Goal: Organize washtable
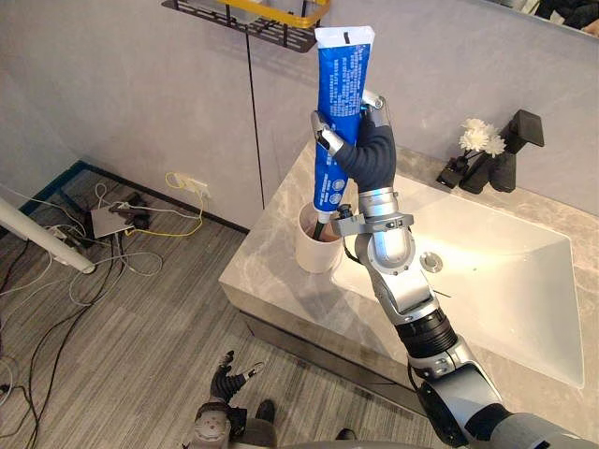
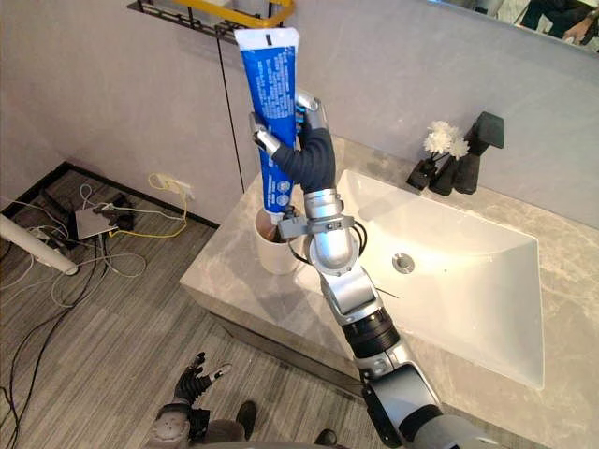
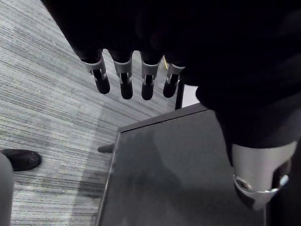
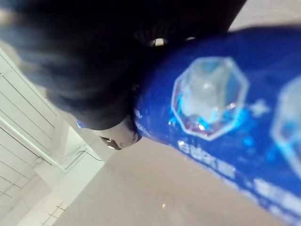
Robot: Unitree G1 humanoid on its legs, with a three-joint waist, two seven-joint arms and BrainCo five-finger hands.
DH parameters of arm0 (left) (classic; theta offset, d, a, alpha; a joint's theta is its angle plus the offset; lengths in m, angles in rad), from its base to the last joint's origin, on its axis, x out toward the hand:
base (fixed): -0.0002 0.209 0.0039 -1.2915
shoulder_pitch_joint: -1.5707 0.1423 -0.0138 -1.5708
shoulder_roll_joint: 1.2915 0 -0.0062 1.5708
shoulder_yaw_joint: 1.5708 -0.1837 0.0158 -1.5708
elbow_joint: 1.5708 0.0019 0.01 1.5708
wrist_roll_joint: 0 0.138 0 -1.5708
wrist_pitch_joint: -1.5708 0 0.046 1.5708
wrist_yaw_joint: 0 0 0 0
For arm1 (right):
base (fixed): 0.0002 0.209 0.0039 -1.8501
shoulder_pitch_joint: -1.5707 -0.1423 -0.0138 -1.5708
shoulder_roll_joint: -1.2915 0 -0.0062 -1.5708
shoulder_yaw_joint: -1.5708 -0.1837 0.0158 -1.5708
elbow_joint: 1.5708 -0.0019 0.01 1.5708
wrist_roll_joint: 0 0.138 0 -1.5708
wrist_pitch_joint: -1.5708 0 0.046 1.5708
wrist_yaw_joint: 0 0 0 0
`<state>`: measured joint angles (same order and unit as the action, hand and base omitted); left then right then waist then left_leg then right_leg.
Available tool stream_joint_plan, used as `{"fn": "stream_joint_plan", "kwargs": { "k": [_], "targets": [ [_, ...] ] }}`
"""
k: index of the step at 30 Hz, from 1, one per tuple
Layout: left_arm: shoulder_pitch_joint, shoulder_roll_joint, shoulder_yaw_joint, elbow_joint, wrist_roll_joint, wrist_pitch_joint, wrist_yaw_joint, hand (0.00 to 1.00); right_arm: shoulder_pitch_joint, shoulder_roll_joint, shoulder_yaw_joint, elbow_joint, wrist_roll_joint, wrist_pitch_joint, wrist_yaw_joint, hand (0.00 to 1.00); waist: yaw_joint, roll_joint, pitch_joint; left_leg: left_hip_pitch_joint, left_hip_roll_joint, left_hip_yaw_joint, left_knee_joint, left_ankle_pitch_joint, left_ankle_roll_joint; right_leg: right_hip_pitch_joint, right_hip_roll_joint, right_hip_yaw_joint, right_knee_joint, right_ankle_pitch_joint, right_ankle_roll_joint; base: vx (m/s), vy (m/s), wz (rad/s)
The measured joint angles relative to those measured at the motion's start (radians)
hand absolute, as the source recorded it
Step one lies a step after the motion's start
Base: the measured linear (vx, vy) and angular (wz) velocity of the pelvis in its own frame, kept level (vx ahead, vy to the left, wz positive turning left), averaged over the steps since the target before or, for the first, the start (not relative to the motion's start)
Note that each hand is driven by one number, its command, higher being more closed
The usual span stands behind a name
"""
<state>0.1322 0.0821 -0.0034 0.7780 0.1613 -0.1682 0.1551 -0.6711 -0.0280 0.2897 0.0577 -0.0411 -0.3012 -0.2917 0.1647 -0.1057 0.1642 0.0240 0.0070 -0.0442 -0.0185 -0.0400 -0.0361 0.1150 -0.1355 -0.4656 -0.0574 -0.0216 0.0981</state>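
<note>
One item in play: the blue toothpaste tube (image 1: pixel 339 103), held upright with the flat crimped end up and the cap end down at the mouth of the white cup (image 1: pixel 316 254). The right hand (image 1: pixel 367 145) is clamped on the tube at about mid-length, fingers curled round one side and thumb on the other. The right wrist view shows the blue tube tight against the palm. The cup stands on the grey stone surface (image 1: pixel 267 278) at its left end, just left of the white sink (image 1: pixel 510 281). The cap tip looks just inside the rim; I can't tell whether it reaches the cup's bottom. The left hand (image 3: pixel 123 77) hangs low by the floor on the near side, fingers straight and apart, holding nothing. The black faucet (image 1: pixel 510 168) and white flowers (image 1: pixel 482 138) sit at the far side of the sink, well apart from the work. My read: the step is stowing the tube in the cup, with insertion started and no release yet. The next move calls for a straight descent, tube centred over the mouth, until the cap bottoms out. Then the fingers open so the tube leans on the rim. The tube is tall against the cup, so a sideways pull on release could tip both. The hand should clear away from the tube without dragging it.
</note>
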Motion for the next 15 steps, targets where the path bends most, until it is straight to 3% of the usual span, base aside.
{"fn": "stream_joint_plan", "kwargs": {
  "k": [3,15],
  "targets": [
    [-0.007,0.000,-0.004,-0.001,0.001,-0.008,0.000,0.00,-0.007,-0.001,0.002,0.001,-0.038,0.001,-0.016,1.00,0.014,0.000,0.006,-0.014,-0.002,0.000,0.002,0.000,0.000,-0.012,-0.002,-0.002,0.001,0.000,0.000,0.00,0.000,0.00],
    [-0.011,0.000,-0.008,0.000,0.002,-0.014,0.005,0.00,-0.019,-0.003,0.038,0.046,-0.079,0.020,-0.019,1.00,0.013,0.010,0.018,-0.028,-0.008,-0.006,0.015,0.000,0.000,-0.015,-0.008,-0.021,0.004,0.000,0.000,0.00,0.009,0.03]
  ]
}}
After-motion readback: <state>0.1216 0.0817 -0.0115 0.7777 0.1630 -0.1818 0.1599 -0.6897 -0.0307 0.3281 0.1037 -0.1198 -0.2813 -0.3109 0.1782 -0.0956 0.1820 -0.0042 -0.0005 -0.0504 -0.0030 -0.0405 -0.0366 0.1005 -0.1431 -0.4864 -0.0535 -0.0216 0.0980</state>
